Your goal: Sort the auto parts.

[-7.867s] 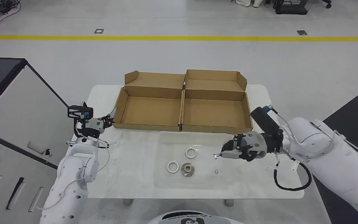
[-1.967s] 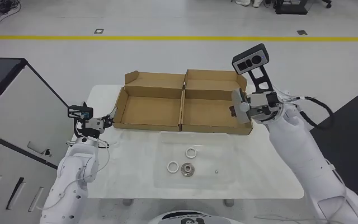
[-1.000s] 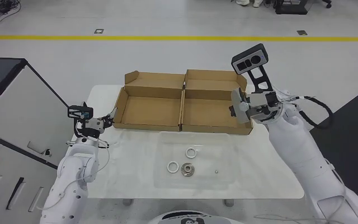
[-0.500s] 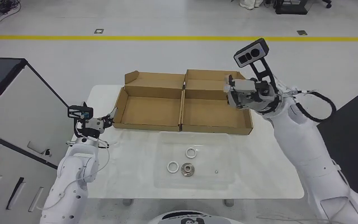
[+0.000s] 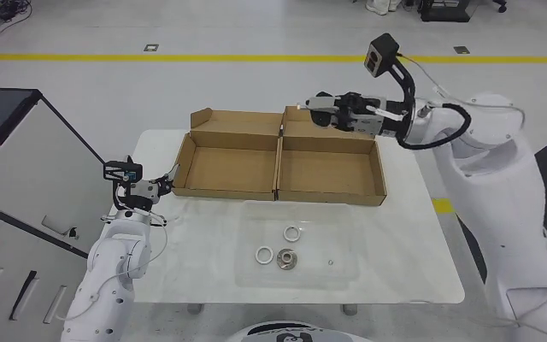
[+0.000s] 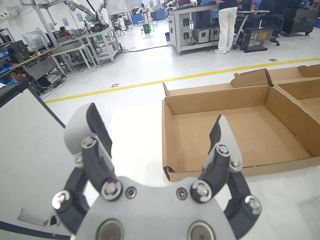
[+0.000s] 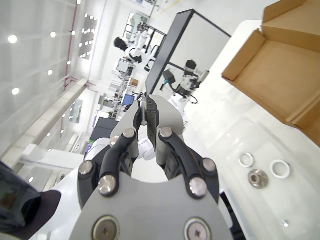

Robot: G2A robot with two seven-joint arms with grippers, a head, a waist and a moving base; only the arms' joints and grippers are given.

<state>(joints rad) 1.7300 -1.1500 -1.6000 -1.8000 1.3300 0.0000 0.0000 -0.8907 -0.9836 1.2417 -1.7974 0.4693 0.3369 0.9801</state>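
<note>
Steel bolt (image 7: 143,112) pinched at tips of closed right hand (image 5: 301,108), above far edge of right box (image 5: 329,175) | left hand (image 6: 156,117) wide open, empty, at surface's left edge | rings (image 5: 292,232) lie near front edge | risk: thin grip slips, bolt drops behind box

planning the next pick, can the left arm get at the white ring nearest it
Probably yes: the left gripper is open and empty by the left box, and the white ring lies uncovered in the tray with nothing between.
</note>
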